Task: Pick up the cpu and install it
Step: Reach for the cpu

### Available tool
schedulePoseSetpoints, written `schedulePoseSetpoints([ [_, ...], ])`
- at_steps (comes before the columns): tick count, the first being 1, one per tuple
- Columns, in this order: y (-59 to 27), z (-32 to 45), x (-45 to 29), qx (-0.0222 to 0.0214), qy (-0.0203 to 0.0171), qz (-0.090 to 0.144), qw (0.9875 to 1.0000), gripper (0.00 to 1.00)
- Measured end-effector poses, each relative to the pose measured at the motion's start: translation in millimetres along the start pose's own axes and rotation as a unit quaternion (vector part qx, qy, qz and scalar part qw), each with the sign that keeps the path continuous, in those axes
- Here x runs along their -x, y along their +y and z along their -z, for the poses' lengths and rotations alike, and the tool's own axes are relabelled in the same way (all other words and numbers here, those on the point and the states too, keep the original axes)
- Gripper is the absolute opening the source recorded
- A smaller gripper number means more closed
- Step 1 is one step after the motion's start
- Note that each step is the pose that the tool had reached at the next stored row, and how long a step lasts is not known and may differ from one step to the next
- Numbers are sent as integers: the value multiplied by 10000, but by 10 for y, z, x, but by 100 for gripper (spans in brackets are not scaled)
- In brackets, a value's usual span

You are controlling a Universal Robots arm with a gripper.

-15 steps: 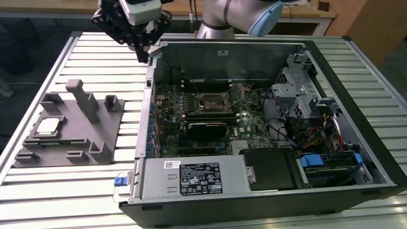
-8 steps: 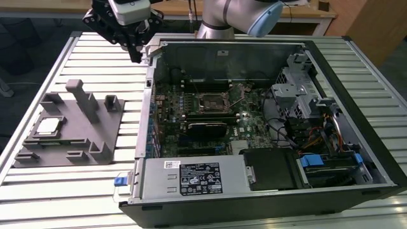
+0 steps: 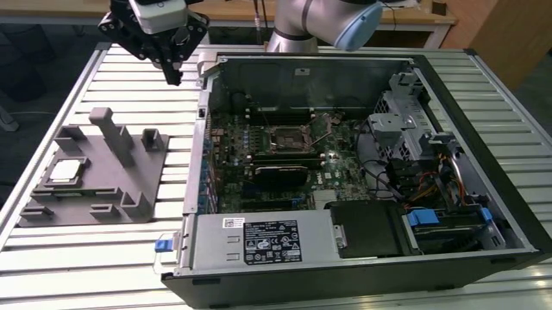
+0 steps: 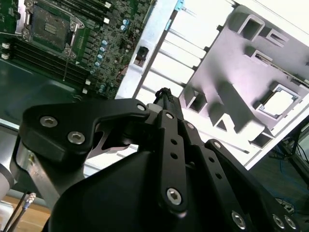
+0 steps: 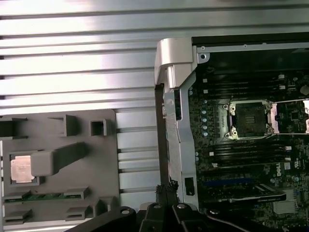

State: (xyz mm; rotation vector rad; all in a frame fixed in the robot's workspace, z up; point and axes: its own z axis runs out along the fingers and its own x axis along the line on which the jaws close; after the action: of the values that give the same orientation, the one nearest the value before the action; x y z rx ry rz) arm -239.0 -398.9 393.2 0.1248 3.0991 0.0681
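Observation:
The cpu (image 3: 64, 170), a small silvery square chip, lies in a recess of the grey plastic tray (image 3: 95, 197) at the exterior view's left. Both wrist views show it there too: cpu (image 4: 277, 102), cpu (image 5: 22, 169). My gripper (image 3: 175, 79) hangs high above the slatted table, between the tray and the open computer case, its fingers shut together on nothing. Those fingers form one dark narrow strip in both wrist views, gripper (image 4: 164, 93), gripper (image 5: 160, 92). The motherboard's empty socket (image 3: 287, 135) sits open inside the case, with its latch raised.
The open computer case (image 3: 362, 258) fills the exterior view's right, with its metal wall (image 5: 176, 63) close beside my fingers. Upright posts (image 3: 112, 132) rise from the tray near the cpu. A power supply (image 3: 258, 242) and drive cage (image 3: 401, 123) sit inside the case.

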Motion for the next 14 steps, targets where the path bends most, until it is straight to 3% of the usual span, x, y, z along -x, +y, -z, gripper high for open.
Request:
schedulePoseSetpoints([
  [14,-22,11,-271,2,-24,0,10000,11],
])
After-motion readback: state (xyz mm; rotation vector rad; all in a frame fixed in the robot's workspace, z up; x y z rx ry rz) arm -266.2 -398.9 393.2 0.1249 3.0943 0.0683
